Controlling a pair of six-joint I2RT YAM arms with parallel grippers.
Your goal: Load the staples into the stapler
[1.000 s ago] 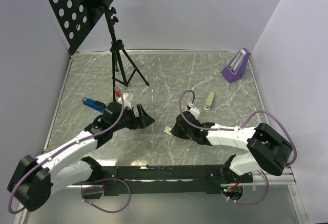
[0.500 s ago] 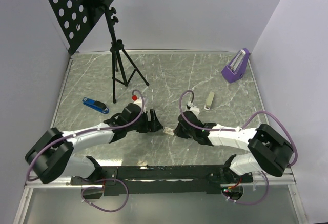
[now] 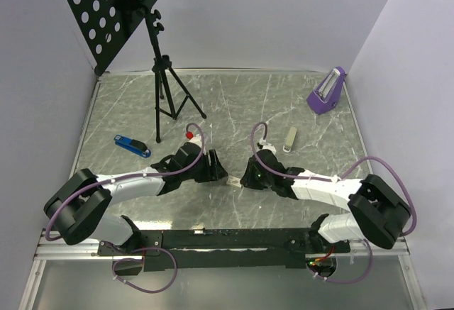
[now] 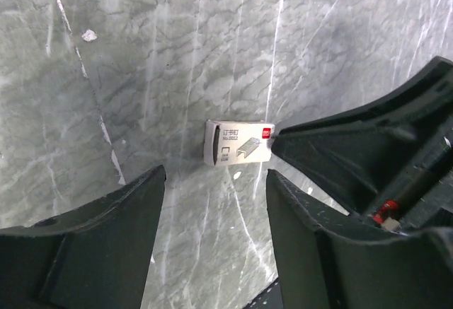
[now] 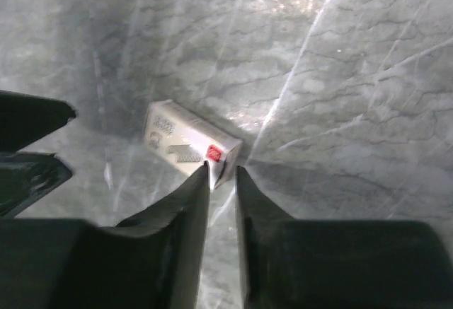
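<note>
Staple box [image 4: 237, 143] lies flat on the marble table [image 3: 284, 104], near the front centre, between the two grippers. Red-printed end faces the right gripper [image 5: 221, 170], whose fingers are almost together with only a thin slit, tips right at that end's corner. Can't tell from the wrist view whether it nips the corner or just touches it. Left gripper [image 4: 212, 182] is spread wide on the box's other side, box just ahead of the gap, no contact. Pale tray-like piece [image 3: 289, 139] lies further back right, well apart. Blue stapler [image 3: 132, 145] is off to the left, near the music stand [image 3: 159, 76].
</note>
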